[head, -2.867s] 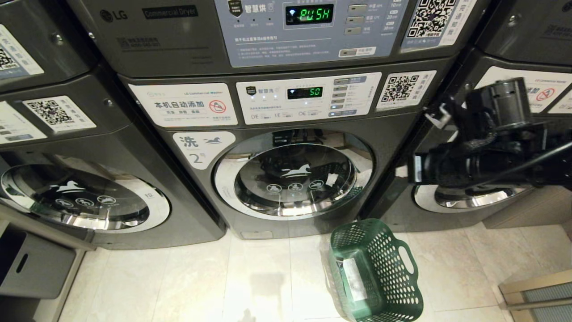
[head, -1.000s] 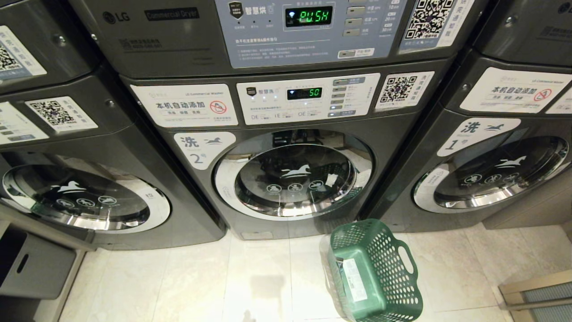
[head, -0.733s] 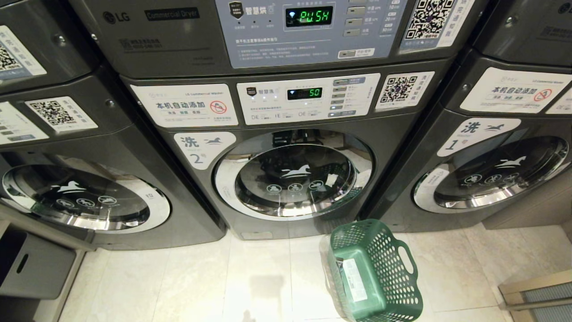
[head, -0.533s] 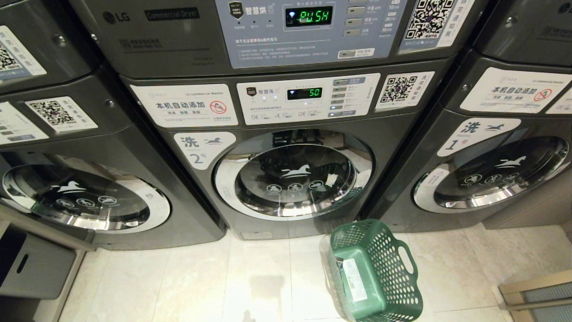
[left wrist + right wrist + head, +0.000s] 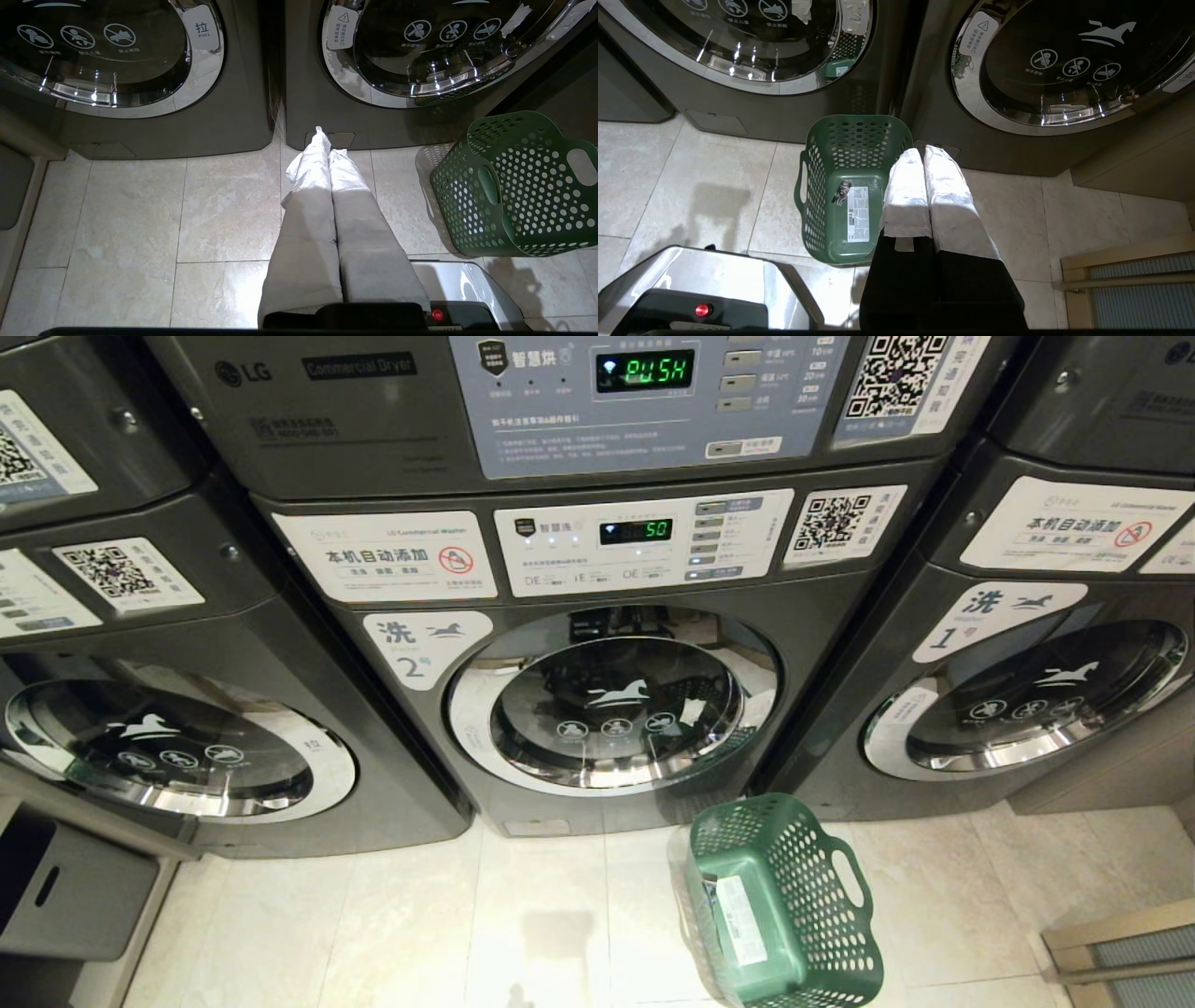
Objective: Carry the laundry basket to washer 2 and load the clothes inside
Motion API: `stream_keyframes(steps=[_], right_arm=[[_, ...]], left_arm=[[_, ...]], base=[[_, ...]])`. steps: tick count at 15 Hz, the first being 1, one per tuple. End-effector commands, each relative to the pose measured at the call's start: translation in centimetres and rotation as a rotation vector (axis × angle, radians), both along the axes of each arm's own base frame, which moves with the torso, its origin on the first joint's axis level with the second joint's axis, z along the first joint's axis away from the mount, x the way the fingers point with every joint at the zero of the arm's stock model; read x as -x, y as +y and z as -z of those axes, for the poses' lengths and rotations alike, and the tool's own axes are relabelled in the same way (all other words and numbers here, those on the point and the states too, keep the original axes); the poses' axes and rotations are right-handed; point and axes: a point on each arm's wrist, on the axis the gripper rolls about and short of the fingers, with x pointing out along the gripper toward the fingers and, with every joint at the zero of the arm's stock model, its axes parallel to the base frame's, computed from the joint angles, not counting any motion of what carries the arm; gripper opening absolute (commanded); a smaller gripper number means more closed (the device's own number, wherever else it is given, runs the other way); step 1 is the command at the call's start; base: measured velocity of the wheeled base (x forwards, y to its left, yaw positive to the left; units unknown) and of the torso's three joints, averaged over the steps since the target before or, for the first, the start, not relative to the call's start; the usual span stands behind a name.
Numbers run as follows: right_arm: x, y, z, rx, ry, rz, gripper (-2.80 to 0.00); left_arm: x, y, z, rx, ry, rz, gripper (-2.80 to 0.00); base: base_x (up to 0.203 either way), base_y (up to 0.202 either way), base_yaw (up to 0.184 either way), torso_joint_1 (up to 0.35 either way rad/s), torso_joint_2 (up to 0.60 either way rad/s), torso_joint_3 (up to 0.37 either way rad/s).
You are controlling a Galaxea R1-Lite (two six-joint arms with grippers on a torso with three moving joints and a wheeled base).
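Nearest the robot, its own base [image 5: 714, 275] is showing as a silvery shell with a small red button, sitting on the pale tiled floor [image 5: 392, 933]. Above that floor the left end effector [image 5: 324, 140] is hanging with its two white-wrapped fingers [image 5: 308, 186] pressed flat together, clenched on nothing, its tips pointing toward the foot of the washers. The right end effector [image 5: 922, 154] is doing the same, its wrapped fingers [image 5: 948, 196] lying side by side with no gap and nothing between them; in its own wrist view it is overlapping the edge of the laundry basket [image 5: 784, 905]. Neither arm is appearing in the head view.

The laundry basket is standing on the floor just in front of the machines, off to the right of washer 2 [image 5: 607, 709], near the seam between that machine and its right-hand neighbour. It is showing only its green holed walls, loop handles and the white sticker [image 5: 858, 213] on its base; no garment is lying in it.

Behind the basket, washer 2 is facing the robot with its chrome-ringed door [image 5: 611, 705] shut, the basket mirrored in the glass, and its display [image 5: 637, 530] reading 50. To its right the washer labelled 1 [image 5: 1027, 700] is also sitting closed, and another washer [image 5: 168, 747] is standing to the left. Farthest up, the dryer panel [image 5: 644, 371] is glowing PUSH in green.
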Motion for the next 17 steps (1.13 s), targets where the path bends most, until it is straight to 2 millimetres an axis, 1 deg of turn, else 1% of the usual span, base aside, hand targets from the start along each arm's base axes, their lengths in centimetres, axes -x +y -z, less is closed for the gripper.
stream_keyframes(steps=[1, 17], right_arm=[[0.05, 0.01, 0.05, 0.007, -0.004, -0.006, -2.8], [0.05, 0.0, 0.05, 0.0, -0.003, -0.002, -2.8]], left_arm=[[-0.01, 0.0, 0.0, 0.001, 0.002, -0.001, -2.8], [-0.01, 0.0, 0.0, 0.001, 0.002, -0.001, -2.8]], base=[[0.0, 0.0, 0.0, 0.0, 0.0, 0.0], [0.0, 0.0, 0.0, 0.0, 0.0, 0.0]])
